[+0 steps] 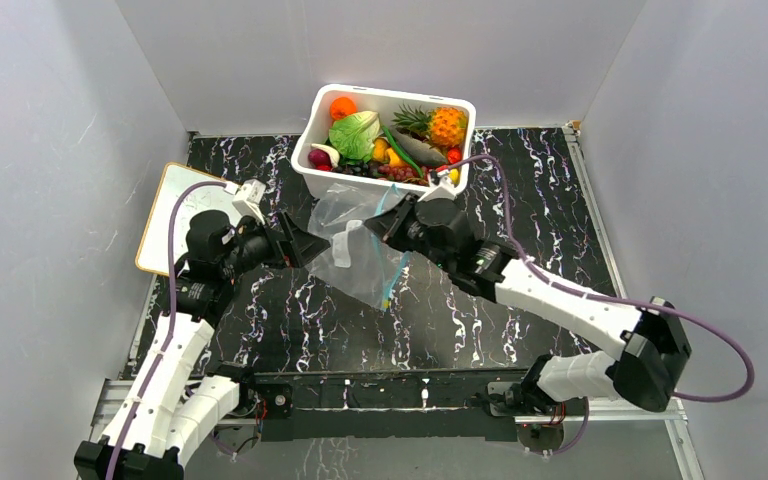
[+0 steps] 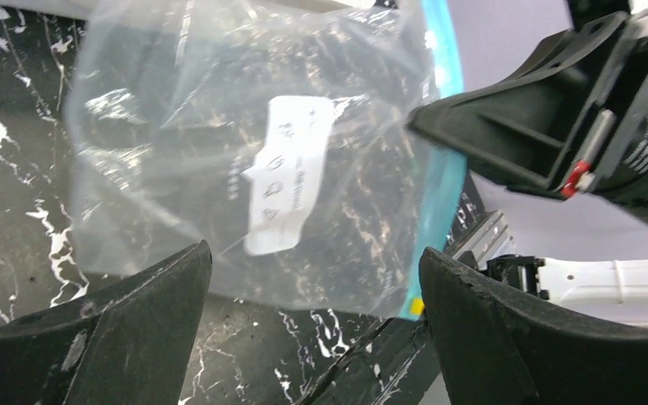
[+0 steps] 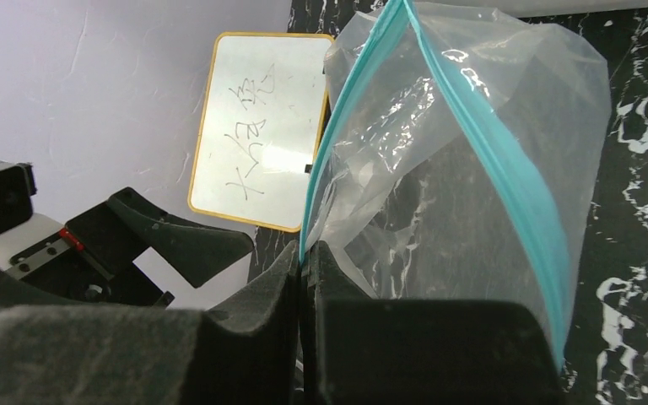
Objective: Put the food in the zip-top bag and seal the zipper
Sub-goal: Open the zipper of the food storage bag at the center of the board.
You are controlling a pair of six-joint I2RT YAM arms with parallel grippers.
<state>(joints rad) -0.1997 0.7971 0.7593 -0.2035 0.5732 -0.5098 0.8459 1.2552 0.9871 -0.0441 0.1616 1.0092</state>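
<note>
Right wrist view shows the right gripper (image 3: 304, 253) pinching the bag's (image 3: 472, 211) zipper (image 2: 444, 51); the bag, seemingly lifted, hangs before the tub (image 1: 310, 175) of food (image 1: 447, 126). Left gripper (image 2: 312, 257) gapes wide beside it.

Both arms bend inward, and their claws face each other above the worktop (image 1: 270, 320).

The left arm (image 1: 175, 350) rises from its base at the near left, folds at the elbow and turns its wrist to the right. The left claw (image 1: 302, 246) is held high with its two black fingers (image 2: 135, 312) spread wide and nothing between them. The right arm (image 1: 560, 300) doubles back at an elbow on the far right, and its white forearm stretches left across the centre. The right claw (image 1: 378, 226) has its fingers (image 3: 261, 295) pressed flat together, pinching the teal mouth edge of the zip-top bag (image 1: 360, 262). The two claws are near but apart.
</note>
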